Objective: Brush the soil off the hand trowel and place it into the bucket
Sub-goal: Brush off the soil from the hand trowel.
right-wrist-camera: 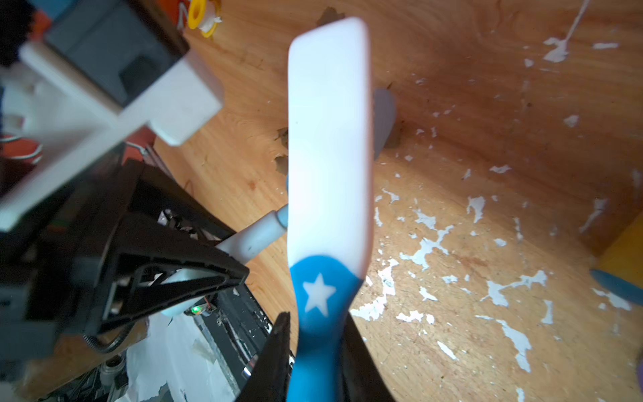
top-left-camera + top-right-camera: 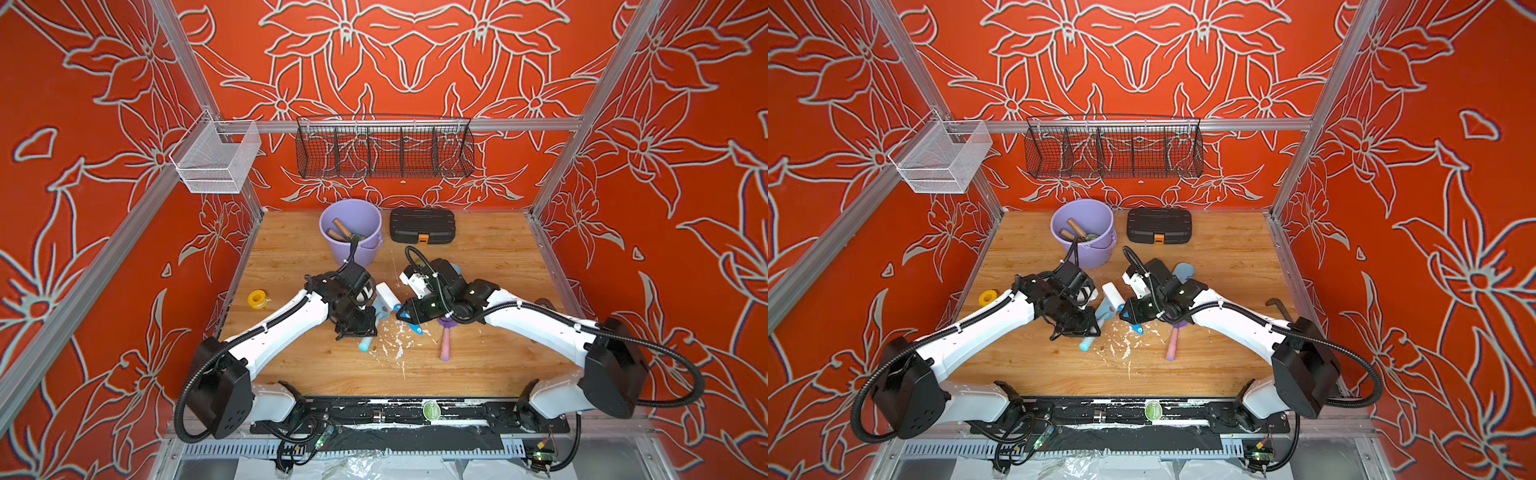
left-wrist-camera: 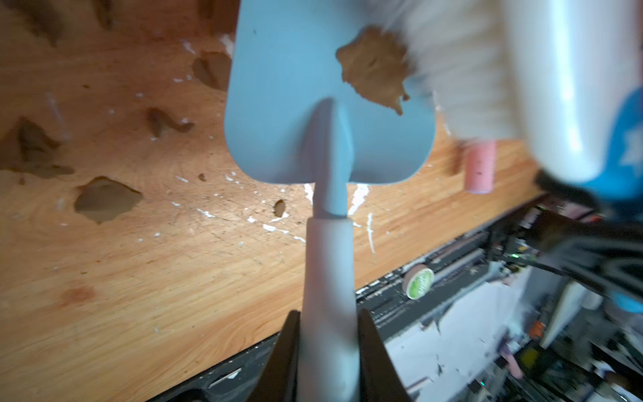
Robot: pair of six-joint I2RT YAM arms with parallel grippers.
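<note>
My left gripper (image 3: 328, 316) is shut on the pale handle of a light-blue hand trowel (image 3: 295, 87), holding it over the middle of the table. A tan-brown clump of soil (image 3: 374, 69) sticks to the blade's face. The bristles of a white brush (image 3: 556, 87) press against that clump. The brush (image 1: 328, 139) has a blue handle with a white star, and my right gripper (image 1: 315, 323) is shut on it. In both top views the two grippers meet near mid-table, with the trowel (image 2: 380, 309) under the brush (image 2: 386, 293). The lavender bucket (image 2: 357, 255) stands behind them, holding wooden-handled tools.
A black case (image 2: 422, 224) sits right of the bucket. A yellow tape roll (image 2: 257, 298) lies at the left edge. A pink-handled trowel (image 2: 445, 343) lies under the right arm, a blue-grey one (image 2: 1183, 272) behind it. White flecks (image 2: 395, 336) and loose soil clumps (image 3: 108, 198) dot the wood.
</note>
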